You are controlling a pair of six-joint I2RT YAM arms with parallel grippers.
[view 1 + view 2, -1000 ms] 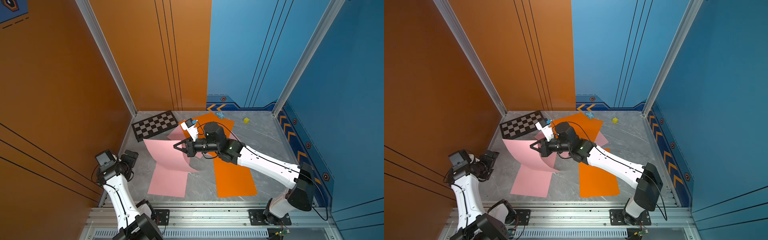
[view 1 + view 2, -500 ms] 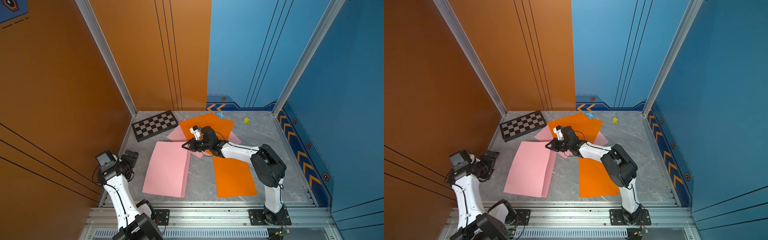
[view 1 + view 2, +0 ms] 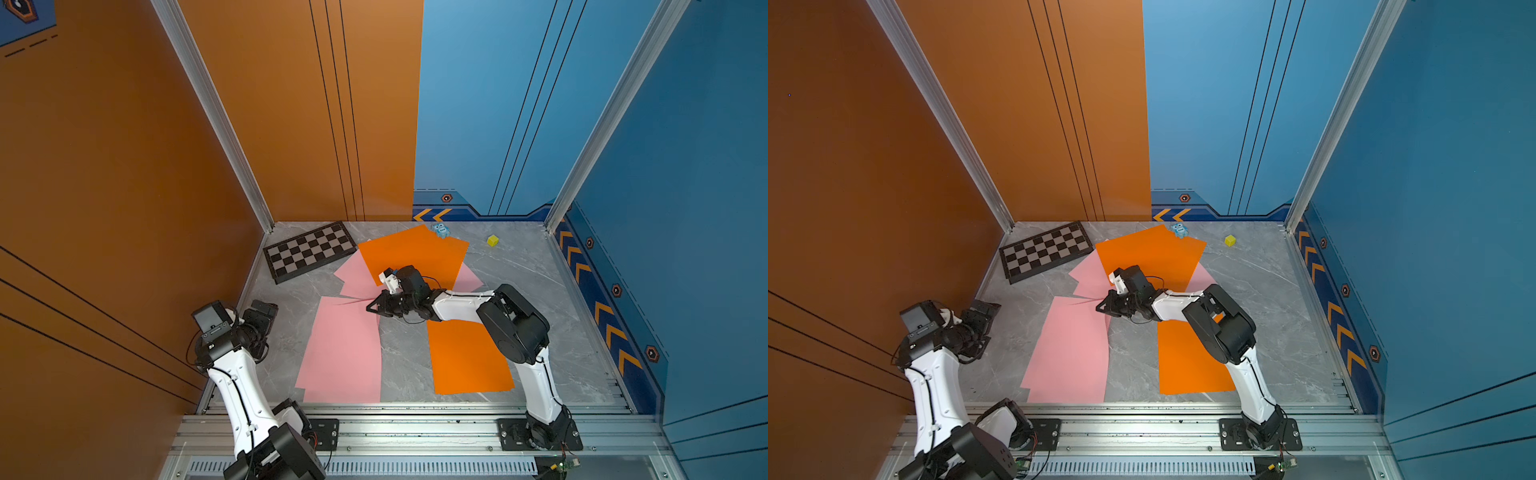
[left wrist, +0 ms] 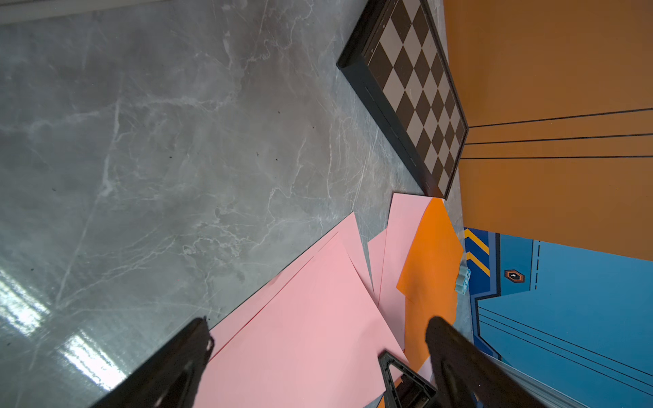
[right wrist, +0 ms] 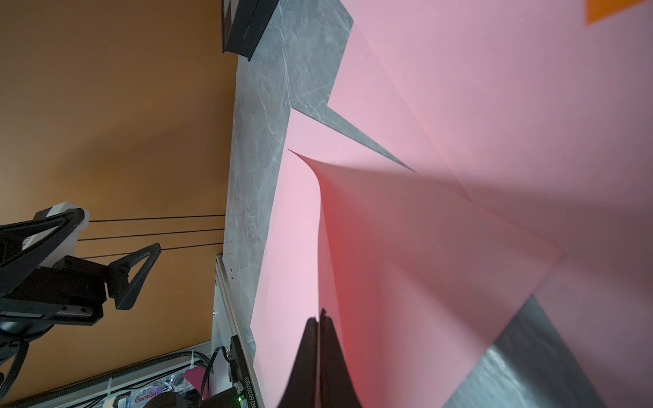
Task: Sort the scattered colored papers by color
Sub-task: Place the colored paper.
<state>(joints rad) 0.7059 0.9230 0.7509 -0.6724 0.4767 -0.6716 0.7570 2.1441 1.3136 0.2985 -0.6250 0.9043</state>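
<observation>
The right gripper (image 5: 319, 319) was pinched shut on the edge of 1 pink sheet (image 5: 406, 247), which curled up from the pink pile (image 3: 340, 353) near the front left corner of the bench (image 3: 552, 266), while the left gripper (image 4: 319, 323) hung wide open and empty by the left edge. To do this step well, I think the sheet should be laid flat and square on the pile before the jaws open, because such thin paper folds easily. Other pink sheets (image 3: 353, 276) lay partly under the orange sheet (image 3: 411, 253) near the back edge.
</observation>
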